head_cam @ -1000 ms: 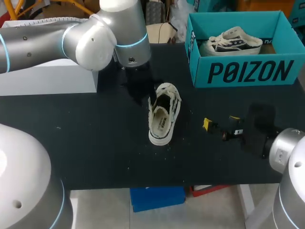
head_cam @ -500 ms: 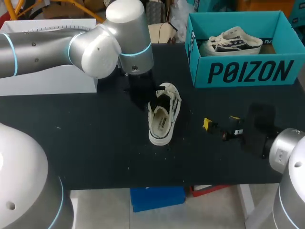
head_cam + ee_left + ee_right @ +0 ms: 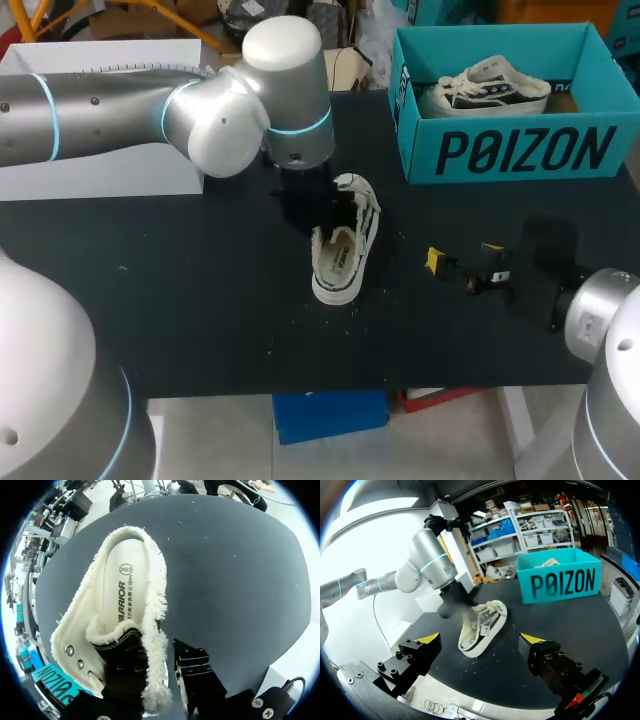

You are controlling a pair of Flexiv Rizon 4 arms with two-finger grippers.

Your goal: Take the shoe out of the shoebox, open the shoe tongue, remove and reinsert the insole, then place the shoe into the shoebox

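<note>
Head view: left gripper [image 3: 318,205] has come across to the shoe [image 3: 340,250] and now sits over its top. Shoe lies on the table [image 3: 200,300], near the shoebox [image 3: 520,150], and has not moved.
Left wrist view: fingers [image 3: 195,677] stand apart, around the fuzzy edge by the black tongue [image 3: 125,647]. Nothing held.
Right wrist view: right gripper [image 3: 480,640] is wide and empty, well apart from the shoe.
Meaning: gripping the shoe's side edge looks next.
</note>
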